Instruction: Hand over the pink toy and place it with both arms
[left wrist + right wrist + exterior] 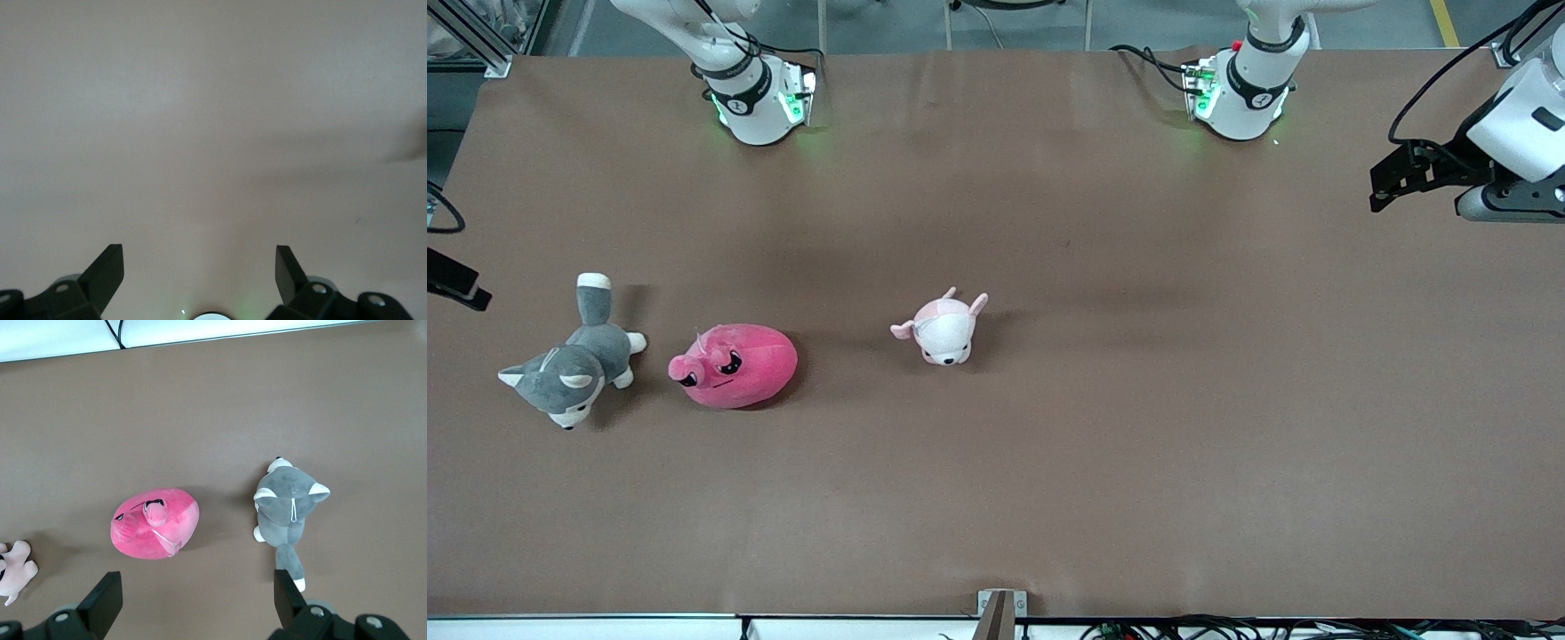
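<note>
Brown desk (1138, 444), wide and flat, with three soft toys on top, all toward the right arm's end. Big pink toy (738, 366) (157, 532) lying on the desk, round like a blob, with dark cross eyes. Right beside it, closer to the desk's edge at that end, a grey dog (574, 364) (288, 513) with white paws, not touching it. Toward the middle of the desk, well apart from the pink toy and a little farther from the front camera, a small pale toy (945, 327) (13, 570). So, pink toy sitting between the other two.

Right pincer (197, 587) up in the air over the desk beside the pink toy and the grey dog, looking down at them. Fingers (103, 597) spread wide apart, holding nothing, touching nothing.

Left pincer (1383, 191) (199, 260) hanging over the desk near the edge at the left arm's end, well apart from every toy. Fingers (107, 267) also spread wide, nothing between them, only bare brown desk below.
</note>
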`<control>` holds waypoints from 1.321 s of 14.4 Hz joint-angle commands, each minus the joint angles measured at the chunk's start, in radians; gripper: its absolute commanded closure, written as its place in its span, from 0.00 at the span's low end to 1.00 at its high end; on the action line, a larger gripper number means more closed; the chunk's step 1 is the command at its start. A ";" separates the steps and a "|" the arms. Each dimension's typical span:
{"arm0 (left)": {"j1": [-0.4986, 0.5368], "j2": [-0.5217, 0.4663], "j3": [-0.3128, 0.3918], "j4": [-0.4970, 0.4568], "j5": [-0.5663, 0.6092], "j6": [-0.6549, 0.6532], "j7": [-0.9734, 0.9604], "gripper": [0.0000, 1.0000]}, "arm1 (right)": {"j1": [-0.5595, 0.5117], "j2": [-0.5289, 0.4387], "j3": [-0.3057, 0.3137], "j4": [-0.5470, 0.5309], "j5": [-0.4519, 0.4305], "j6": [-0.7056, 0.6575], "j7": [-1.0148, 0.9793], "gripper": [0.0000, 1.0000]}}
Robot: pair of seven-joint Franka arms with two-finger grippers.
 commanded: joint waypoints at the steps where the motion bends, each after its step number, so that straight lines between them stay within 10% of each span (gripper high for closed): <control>1: 0.007 -0.006 0.000 -0.005 -0.030 0.009 -0.040 0.00 | -0.006 -0.086 0.010 -0.105 -0.008 0.027 -0.004 0.00; 9: 0.002 0.003 -0.004 -0.002 -0.027 0.006 -0.050 0.00 | 0.000 -0.282 0.016 -0.359 -0.019 0.111 -0.005 0.00; 19: 0.003 0.005 -0.006 -0.002 -0.022 0.004 -0.050 0.00 | 0.001 -0.301 0.031 -0.376 -0.059 0.105 -0.007 0.00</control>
